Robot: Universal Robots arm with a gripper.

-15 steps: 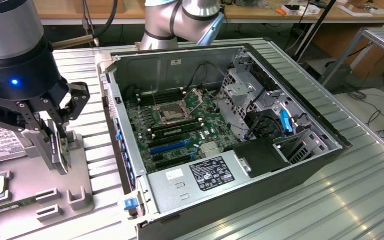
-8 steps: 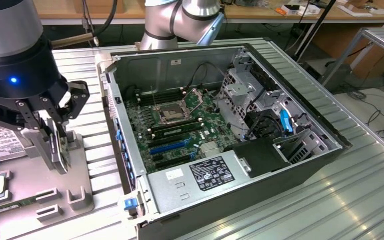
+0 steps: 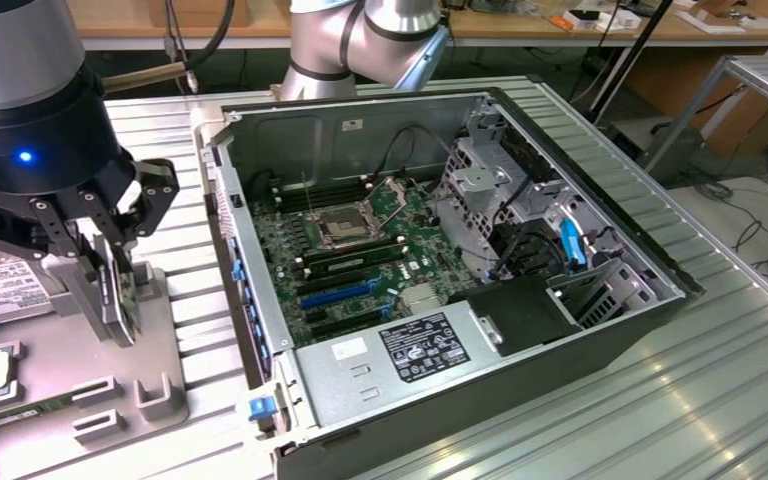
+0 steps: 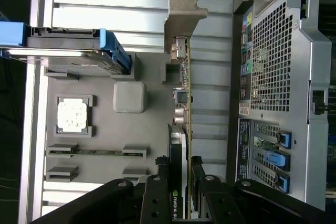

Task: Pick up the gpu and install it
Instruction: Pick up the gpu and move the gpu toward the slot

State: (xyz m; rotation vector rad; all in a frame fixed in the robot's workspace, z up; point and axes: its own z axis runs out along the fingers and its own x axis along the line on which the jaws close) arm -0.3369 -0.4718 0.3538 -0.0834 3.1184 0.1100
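The gpu (image 3: 120, 315) is a thin dark card standing on edge over the grey parts tray (image 3: 157, 350) at the exterior view's left. My gripper (image 3: 111, 268) reaches down onto it, with a finger on each face of the card, shut on it. In the wrist view the gpu (image 4: 185, 93) runs away from my gripper (image 4: 180, 165) and ends in its silver bracket (image 4: 184, 14). I cannot tell whether the card's lower edge still rests in the tray's holder. The open computer case (image 3: 518, 110) lies beside the tray, with blue card slots (image 3: 337, 293) on its motherboard.
On the tray (image 4: 131, 145) lie a hard drive (image 4: 68, 51) with blue rails, a processor chip (image 4: 72, 115) and a memory stick (image 4: 97, 151). The case's rear panel (image 4: 273, 77) rises close beside the card. Everything stands on a ribbed metal table (image 3: 651, 400).
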